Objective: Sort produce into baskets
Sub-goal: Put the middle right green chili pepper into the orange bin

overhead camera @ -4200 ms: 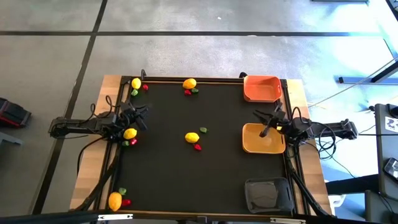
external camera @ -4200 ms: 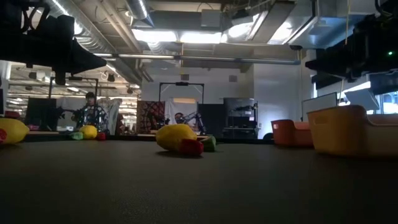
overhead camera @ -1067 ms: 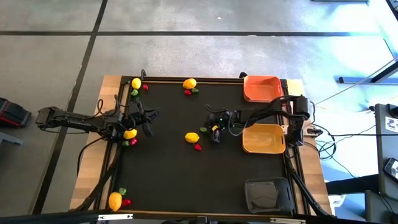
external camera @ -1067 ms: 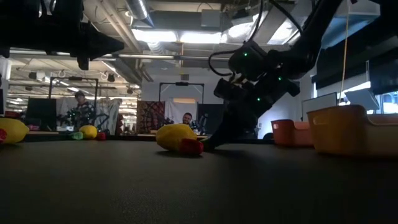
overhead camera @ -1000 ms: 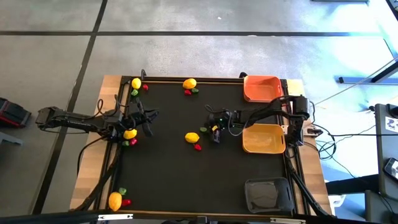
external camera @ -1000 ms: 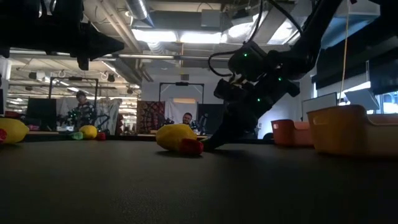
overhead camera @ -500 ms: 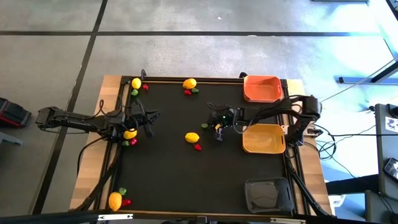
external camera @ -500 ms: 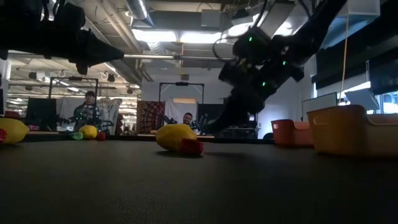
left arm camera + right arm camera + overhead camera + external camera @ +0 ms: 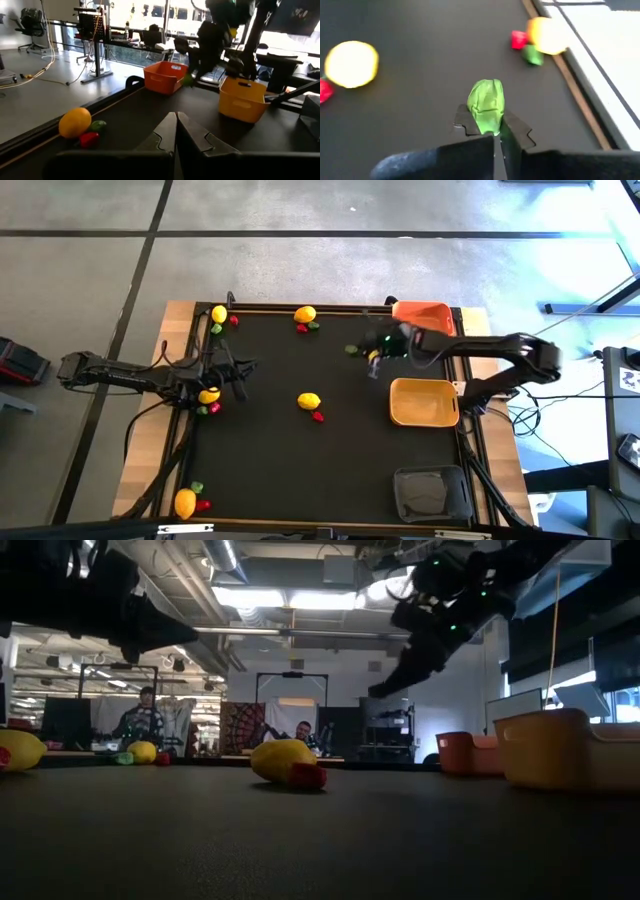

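Count from the high view: five yellow lemons, three baskets. Lemons: far-left corner [image 9: 219,314], far edge middle [image 9: 305,314], left side under the left arm [image 9: 209,395], centre [image 9: 309,401], near-left corner [image 9: 185,502]. Each has a small red piece beside it; centre one's red piece [image 9: 318,417] touches its near side. Green bits show by the far-left, far-middle, left-side and near-left lemons; none by the centre lemon. Baskets all on the right side: orange basket [image 9: 425,320] far, yellow-tan basket [image 9: 424,402] middle, dark basket [image 9: 432,494] near. Right gripper [image 9: 362,349] is up in the air over the mat, left of the orange basket, far of the centre lemon; fingers pinched tight on a green piece [image 9: 487,104], which sticks out past the fingertips in the right wrist view. Low view shows that gripper [image 9: 378,690] well clear of the table. Left gripper [image 9: 240,378] hovers at the left side just beside the left-side lemon, fingers [image 9: 165,131] pressed together, nothing between them. Two people seated in the room behind the table, low view.
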### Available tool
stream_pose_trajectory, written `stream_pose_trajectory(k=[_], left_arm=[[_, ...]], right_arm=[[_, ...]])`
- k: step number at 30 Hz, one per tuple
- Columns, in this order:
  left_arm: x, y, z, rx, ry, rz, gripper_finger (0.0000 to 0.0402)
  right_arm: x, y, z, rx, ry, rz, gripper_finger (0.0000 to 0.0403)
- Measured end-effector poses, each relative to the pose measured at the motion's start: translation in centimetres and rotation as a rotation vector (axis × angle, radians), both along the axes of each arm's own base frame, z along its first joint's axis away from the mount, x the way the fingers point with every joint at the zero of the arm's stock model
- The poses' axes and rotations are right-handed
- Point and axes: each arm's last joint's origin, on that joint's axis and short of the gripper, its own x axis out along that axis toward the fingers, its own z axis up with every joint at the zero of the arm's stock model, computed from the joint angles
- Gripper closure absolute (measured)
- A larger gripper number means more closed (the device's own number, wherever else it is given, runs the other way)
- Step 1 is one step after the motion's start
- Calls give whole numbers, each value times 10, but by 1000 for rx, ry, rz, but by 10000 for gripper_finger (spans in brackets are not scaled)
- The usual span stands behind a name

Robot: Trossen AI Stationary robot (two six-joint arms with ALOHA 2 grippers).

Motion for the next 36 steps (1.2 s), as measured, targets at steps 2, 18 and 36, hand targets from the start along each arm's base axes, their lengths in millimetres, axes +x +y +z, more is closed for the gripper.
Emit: stream_pose_trajectory(k=[2,18,36], left_arm=[[0,0,-2,0,18,0,396],[-3,0,1,20,5,-1,396],[-7,0,6,14,-40,0,396]], right_arm=[[-14,-11,9,-1,-1,-55,401],[-104,-82,20,37,107,-475,401],[-128,-127,-24,191,226,-673,402]])
